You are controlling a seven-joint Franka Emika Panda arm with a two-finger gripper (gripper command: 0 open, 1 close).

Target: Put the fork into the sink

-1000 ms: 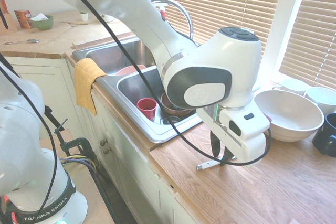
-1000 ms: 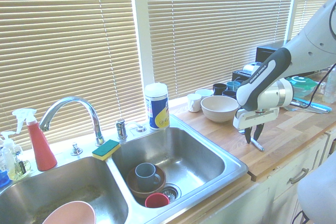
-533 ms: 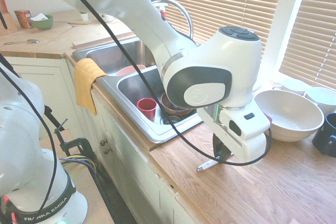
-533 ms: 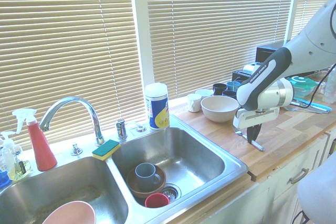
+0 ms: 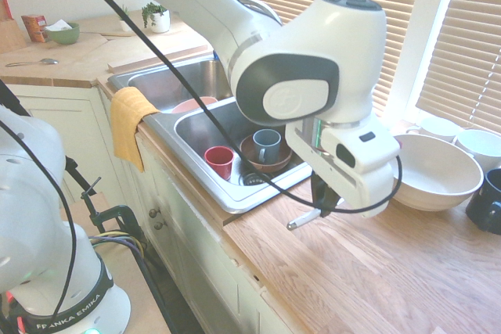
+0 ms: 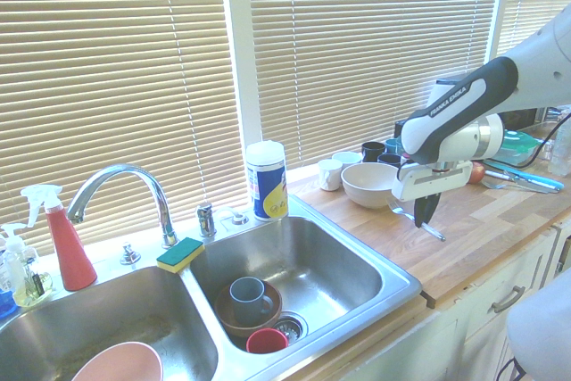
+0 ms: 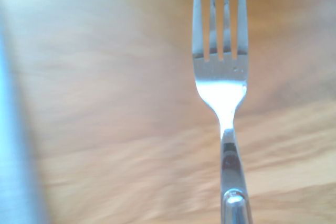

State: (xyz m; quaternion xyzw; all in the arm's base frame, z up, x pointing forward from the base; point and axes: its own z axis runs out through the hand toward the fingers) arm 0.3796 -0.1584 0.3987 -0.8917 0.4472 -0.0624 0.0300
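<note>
Gripper [image 5: 322,202] clamped on fork [image 5: 304,218], held clear above wooden counter [image 5: 368,271]. Fork's long axis near level, handle end toward counter's front edge. Sink [image 6: 357,260] close beside, across the rim; carry sideways, then lower.

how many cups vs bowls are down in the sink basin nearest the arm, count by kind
cups: 2 (grey-blue mug, red cup)
bowls: 1 (brown bowl, with the mug standing in it)
total: 3
</note>
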